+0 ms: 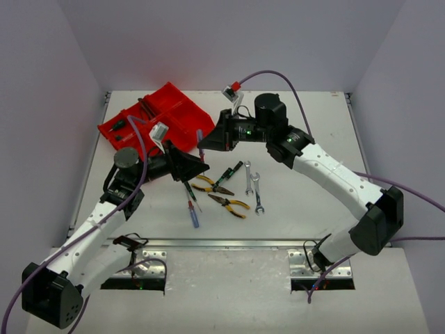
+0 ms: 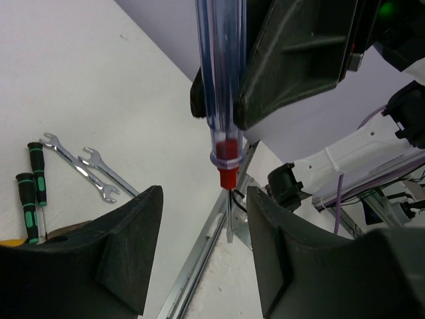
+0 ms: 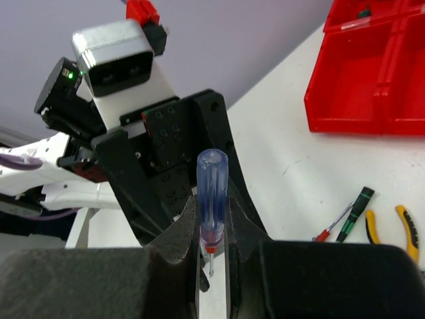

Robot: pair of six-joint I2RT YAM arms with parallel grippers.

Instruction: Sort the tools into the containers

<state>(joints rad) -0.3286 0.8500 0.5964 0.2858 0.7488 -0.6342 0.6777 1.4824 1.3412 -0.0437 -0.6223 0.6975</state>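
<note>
My right gripper [image 1: 206, 142] [image 3: 212, 222] is shut on the handle of a clear blue screwdriver [image 1: 200, 143] [image 3: 212, 189], held upright above the table with its tip down. My left gripper [image 1: 203, 167] [image 2: 204, 199] is open, its fingers on either side of the screwdriver's [image 2: 222, 86] shaft without touching it. On the table lie two yellow-handled pliers [image 1: 213, 185], green-black screwdrivers [image 1: 233, 171], another blue screwdriver [image 1: 194, 214] and two silver wrenches [image 1: 253, 186] [image 2: 80, 163]. The red divided tray [image 1: 182, 120] [image 3: 372, 73] sits at the back left, with some tools in it.
A metal rail [image 1: 222, 243] runs along the table's near edge. Grey walls close in the left, back and right sides. The loose tools lie just in front of and below both grippers.
</note>
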